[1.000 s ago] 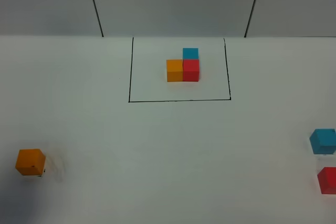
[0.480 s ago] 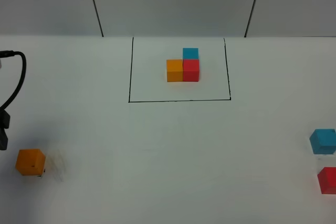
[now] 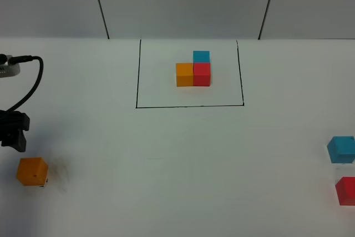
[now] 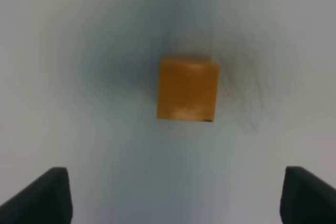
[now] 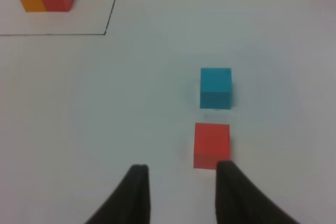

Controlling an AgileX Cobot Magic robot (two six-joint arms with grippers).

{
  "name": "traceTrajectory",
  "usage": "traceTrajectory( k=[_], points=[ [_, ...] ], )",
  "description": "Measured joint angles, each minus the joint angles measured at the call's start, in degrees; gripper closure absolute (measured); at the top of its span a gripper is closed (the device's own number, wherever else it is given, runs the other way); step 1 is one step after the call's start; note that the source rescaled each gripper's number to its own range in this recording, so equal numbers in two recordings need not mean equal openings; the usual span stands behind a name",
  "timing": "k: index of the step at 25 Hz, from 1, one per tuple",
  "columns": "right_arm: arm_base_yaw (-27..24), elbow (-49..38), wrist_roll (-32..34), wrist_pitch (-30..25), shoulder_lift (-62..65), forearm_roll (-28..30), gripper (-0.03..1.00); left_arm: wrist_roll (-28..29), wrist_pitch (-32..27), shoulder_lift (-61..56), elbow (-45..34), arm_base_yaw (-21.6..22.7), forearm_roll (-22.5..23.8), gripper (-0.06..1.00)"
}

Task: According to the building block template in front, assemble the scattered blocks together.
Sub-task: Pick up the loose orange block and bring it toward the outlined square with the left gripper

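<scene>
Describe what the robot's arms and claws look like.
The left claw has plain black fingers with blunt, squared tips. In the high view, the left arm is a black block, with a thin black cable curving to a grey plug. The right claw has black fingers tapering to rounded tips. No markings show.

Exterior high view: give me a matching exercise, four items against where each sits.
Items:
1. loose orange cube
2. loose blue cube
3. loose red cube
4. template cube trio

Places:
A. inside the black outline
B. right edge of the view, lower of the two there
C. lower left of the view
D. right edge of the view, upper of the two there

Pairs: 1-C, 2-D, 3-B, 4-A
</scene>
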State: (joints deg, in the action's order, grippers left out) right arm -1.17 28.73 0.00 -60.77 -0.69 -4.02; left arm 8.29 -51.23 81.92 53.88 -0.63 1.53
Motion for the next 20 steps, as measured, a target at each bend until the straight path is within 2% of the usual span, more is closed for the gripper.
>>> traceTrajectory(
  k=[20],
  points=[
    [0.0,0.0,0.0,0.0,0.0,0.0,0.97,-2.0,7.1,13.6,-1.1,0.0,-2.3,0.25]
  ],
)
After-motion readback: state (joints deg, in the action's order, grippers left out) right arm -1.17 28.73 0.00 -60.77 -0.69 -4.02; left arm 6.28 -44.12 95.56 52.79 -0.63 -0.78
